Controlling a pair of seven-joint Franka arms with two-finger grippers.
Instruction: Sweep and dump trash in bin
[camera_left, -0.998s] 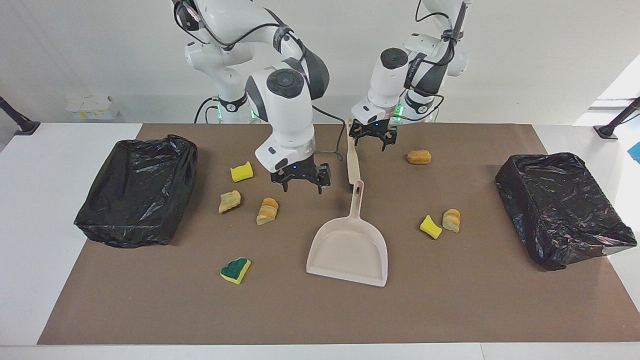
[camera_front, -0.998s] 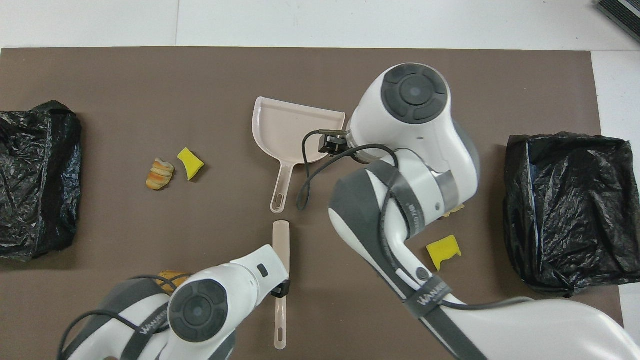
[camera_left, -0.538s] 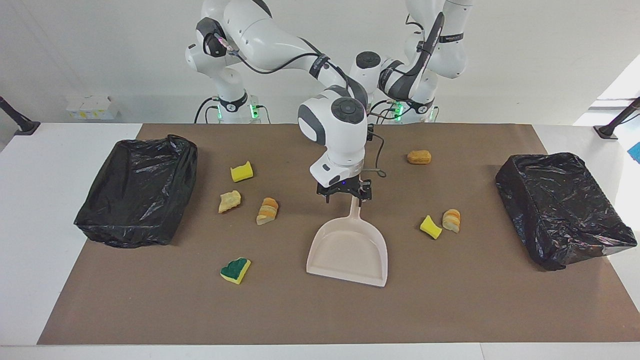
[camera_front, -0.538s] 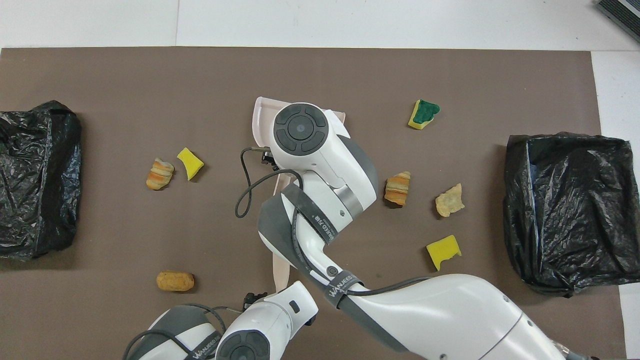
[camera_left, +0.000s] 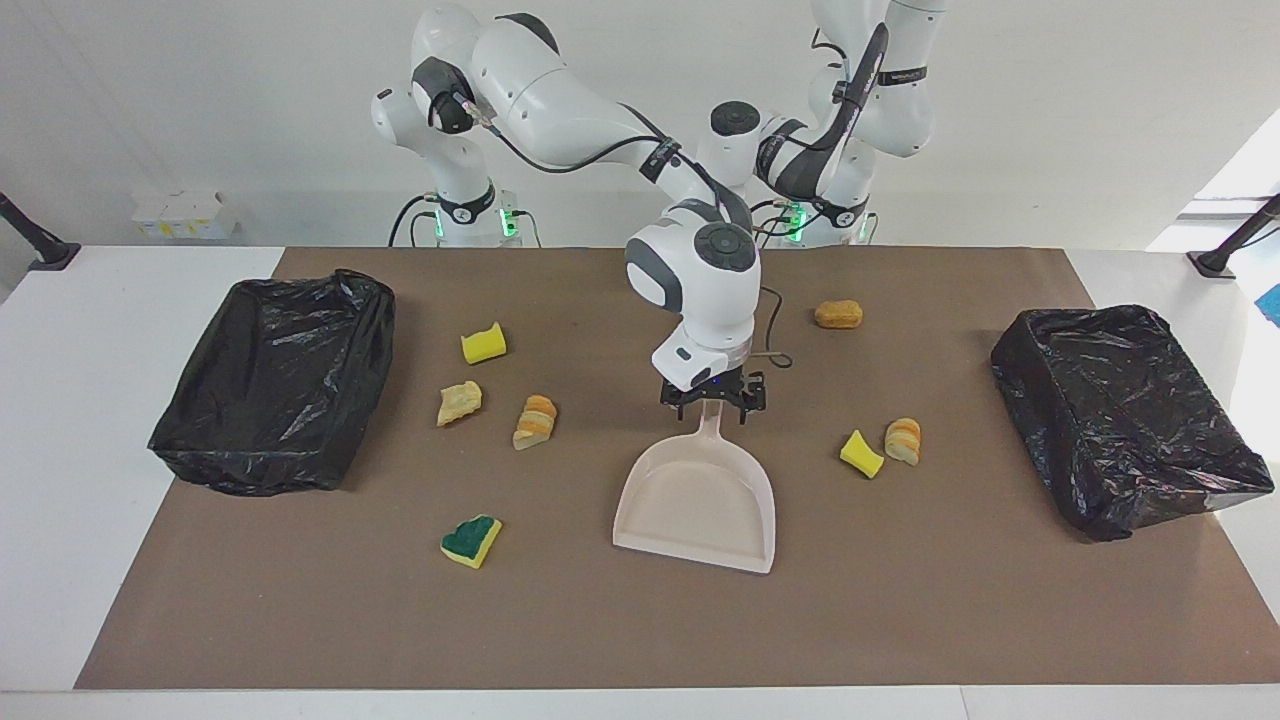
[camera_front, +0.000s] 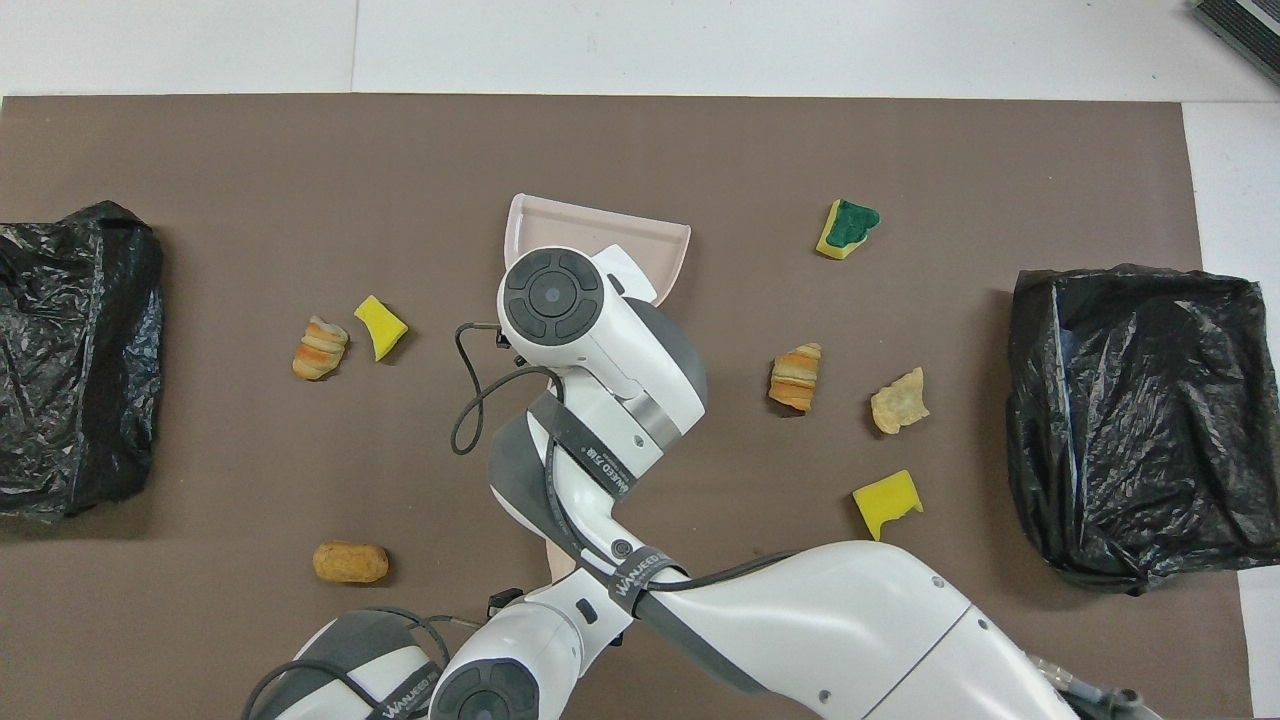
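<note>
The beige dustpan (camera_left: 700, 500) (camera_front: 600, 230) lies flat mid-table, handle toward the robots. My right gripper (camera_left: 712, 402) is above that handle, open, not yet down around it. Trash lies on both sides: a yellow sponge chunk (camera_left: 483, 344), a bread scrap (camera_left: 459, 402), a bread piece (camera_left: 535, 421) and the green-and-yellow sponge (camera_left: 471, 540) toward the right arm's end; a bread roll (camera_left: 838, 314), a yellow chunk (camera_left: 861, 453) and bread (camera_left: 903, 441) toward the left arm's end. Only a stub of the brush handle (camera_front: 562, 560) shows. My left gripper (camera_front: 512, 603) is over it, mostly hidden under its wrist.
Two bins lined with black bags stand at the table's ends, one (camera_left: 270, 380) at the right arm's end and one (camera_left: 1125, 410) at the left arm's end. A brown mat (camera_left: 900, 620) covers the table. The right arm's cable (camera_front: 470, 400) loops beside the dustpan handle.
My right gripper crossed from beside the sponge chunk to the dustpan handle and came down toward it, still above it. The left arm drew back toward the robots along the brush, now hidden in the facing view.
</note>
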